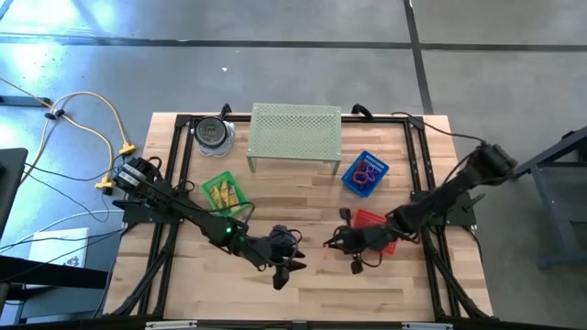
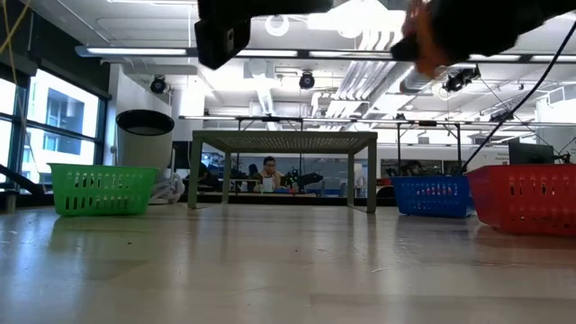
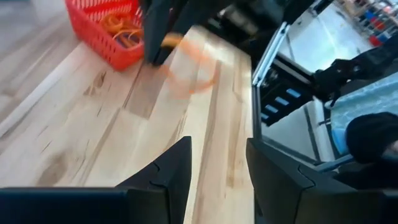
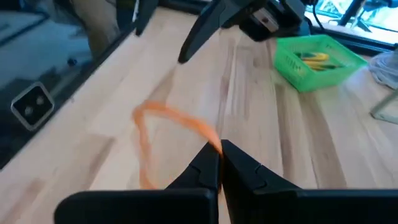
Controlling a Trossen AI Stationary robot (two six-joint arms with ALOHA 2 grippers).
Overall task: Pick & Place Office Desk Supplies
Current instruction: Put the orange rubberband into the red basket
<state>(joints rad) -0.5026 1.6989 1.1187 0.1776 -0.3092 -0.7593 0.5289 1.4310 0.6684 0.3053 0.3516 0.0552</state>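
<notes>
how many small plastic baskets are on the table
3. The green basket sits toward the left, in front of the jar; the blue basket sits right of the perforated stand; the red basket sits by the right gripper.

- One orange band loop (image 4: 163, 134) is pinched at one end between the closed fingertips of the right gripper (image 4: 220, 150), hanging off the table as a stretched, blurry oval over the bare wood.
- More orange bands (image 3: 122, 30) are piled loose inside the red basket (image 3: 102, 38), tangled over each other.
- Purple and red loops (image 1: 365, 171) lie bunched together in the blue basket (image 1: 352, 180), just beside the pale stand.
- A few yellow oblong pieces (image 4: 314, 58) lie flat in the green basket (image 4: 292, 62), roughly side by side; they show from above too (image 1: 223, 193).
</notes>
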